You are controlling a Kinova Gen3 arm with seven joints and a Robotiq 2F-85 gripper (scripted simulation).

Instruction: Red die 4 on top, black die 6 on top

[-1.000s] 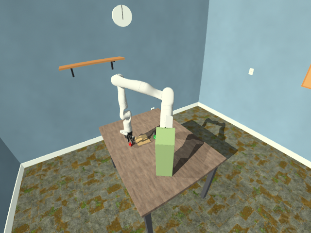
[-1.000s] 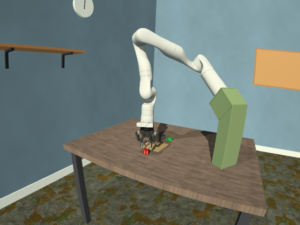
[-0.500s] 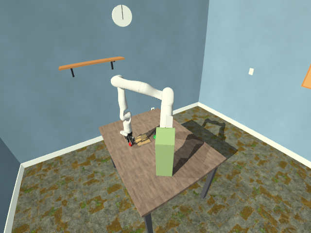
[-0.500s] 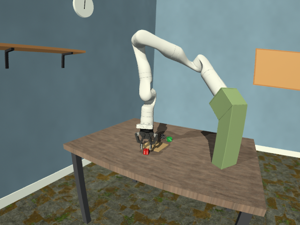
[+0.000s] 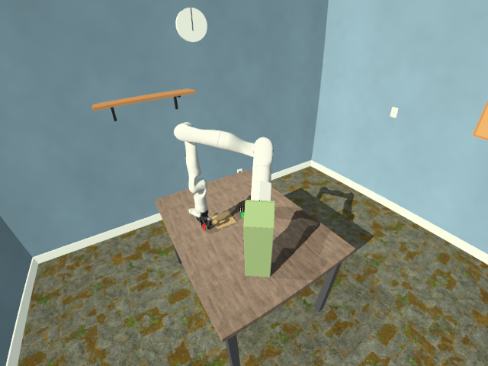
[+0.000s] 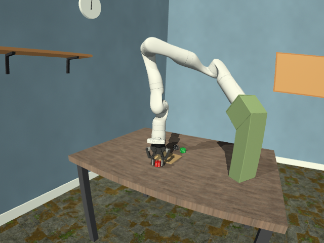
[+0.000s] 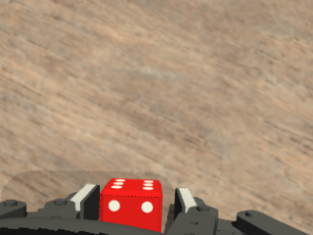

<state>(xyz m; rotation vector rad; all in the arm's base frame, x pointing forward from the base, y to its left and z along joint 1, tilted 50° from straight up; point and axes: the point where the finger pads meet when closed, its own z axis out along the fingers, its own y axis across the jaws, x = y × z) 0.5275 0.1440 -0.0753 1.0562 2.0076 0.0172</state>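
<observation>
Arm bent downward, pincer point(image 6: 157, 163) half-open, vertical

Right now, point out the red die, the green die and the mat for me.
red die point(image 7: 131, 211), wrist view, on its near face with two pips.
green die point(image 6: 183, 150), exterior view, on its top.
mat point(image 6: 174, 158), exterior view, on its bare right part.

A room with a table and some wall items

A wooden table point(image 6: 198, 188) on dark legs stands on a mottled floor point(image 5: 98, 311). A tall green block point(image 5: 258, 240) stands on the table. On the dark blue wall there is a round clock point(image 5: 191, 24) and a wooden shelf point(image 5: 143, 98) on black brackets. The lighter wall carries an orange board point(image 6: 299, 74) and a small white switch point(image 5: 393, 112).
</observation>
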